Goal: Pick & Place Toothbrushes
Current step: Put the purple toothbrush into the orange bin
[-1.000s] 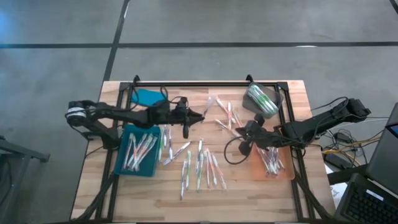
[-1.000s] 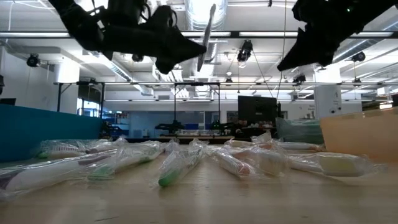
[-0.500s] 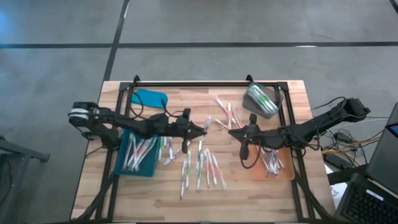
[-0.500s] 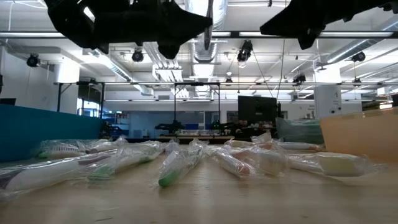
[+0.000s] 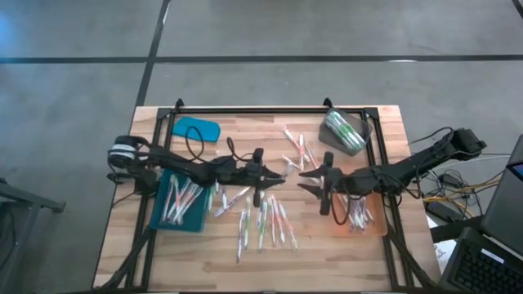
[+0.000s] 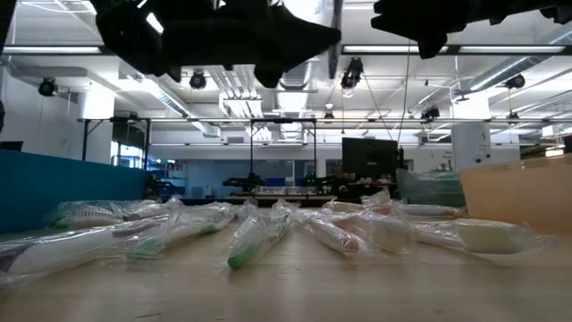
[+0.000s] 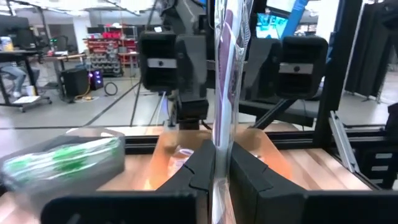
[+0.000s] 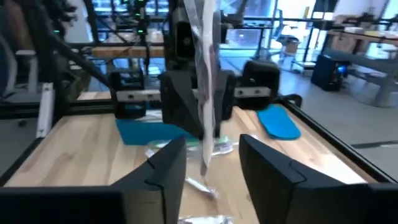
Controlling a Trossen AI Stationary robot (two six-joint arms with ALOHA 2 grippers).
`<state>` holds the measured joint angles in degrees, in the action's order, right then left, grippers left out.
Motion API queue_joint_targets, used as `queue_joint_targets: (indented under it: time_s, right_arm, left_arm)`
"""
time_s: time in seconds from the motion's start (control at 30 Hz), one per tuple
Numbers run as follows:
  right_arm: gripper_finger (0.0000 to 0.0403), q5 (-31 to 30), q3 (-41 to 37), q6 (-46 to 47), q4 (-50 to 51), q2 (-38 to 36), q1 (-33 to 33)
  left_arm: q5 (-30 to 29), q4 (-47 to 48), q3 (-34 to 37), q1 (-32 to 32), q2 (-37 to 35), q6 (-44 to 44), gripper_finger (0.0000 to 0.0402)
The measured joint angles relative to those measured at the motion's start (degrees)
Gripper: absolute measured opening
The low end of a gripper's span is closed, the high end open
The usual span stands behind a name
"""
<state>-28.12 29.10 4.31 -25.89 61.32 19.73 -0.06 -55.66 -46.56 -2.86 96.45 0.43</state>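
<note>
Pinching one wrapped toothbrush (image 7: 222,93) upright between pressed-together fingers, my left gripper (image 5: 280,175) hangs above mid-table; my right gripper (image 5: 304,180) faces it just beside, fingers (image 8: 163,165) spread just short of the wrapper, not closed on it; loose toothbrushes (image 5: 265,219) litter the table (image 5: 384,131) below; more lie in the blue tray (image 5: 160,204) and the orange tray (image 5: 372,229).

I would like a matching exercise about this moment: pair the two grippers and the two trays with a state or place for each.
Things:
1. left gripper
2. right gripper
3. blue tray
4. orange tray

States or places:
A. open, fingers apart
B. lies on the robot's right
C. shut on a wrapped toothbrush
D. lies on the robot's left

Pairs: 1-C, 2-A, 3-D, 4-B
</note>
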Motion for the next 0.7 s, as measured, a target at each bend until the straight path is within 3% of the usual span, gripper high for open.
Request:
queue_joint_targets:
  time_s: [0.4, 0.7]
  right_arm:
    - [0.0207, 1.64, 0.02, 0.00, -0.02, 0.00, 0.15]
    - [0.0186, 1.62, -0.09, -0.27, -0.01, 0.02, 0.15]
  left_arm:
    - [1.12, 0.12, -8.14, -1.00, 7.57, 2.40, 0.0030]
    - [2.52, 0.58, -11.84, -1.17, 10.68, 2.38, 0.0030]
